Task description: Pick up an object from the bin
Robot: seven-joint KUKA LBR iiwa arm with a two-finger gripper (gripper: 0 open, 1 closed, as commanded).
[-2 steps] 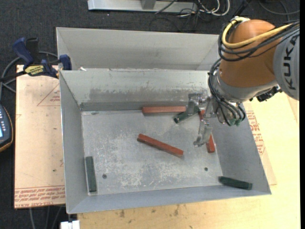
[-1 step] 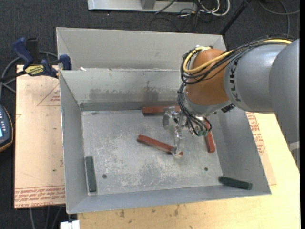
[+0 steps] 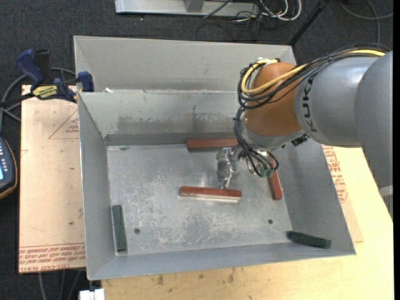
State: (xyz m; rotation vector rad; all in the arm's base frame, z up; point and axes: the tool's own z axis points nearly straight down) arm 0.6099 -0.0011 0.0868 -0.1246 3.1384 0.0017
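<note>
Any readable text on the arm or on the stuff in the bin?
"KUKA": dark letters running along the side of the grey arm.
Nothing to read on the brown bars or the dark bars; no markings show on them.

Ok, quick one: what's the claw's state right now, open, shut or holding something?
The claw: open or shut cannot be told; it hangs over the right part of the reddish-brown bar lying mid-floor in the bin.
</note>
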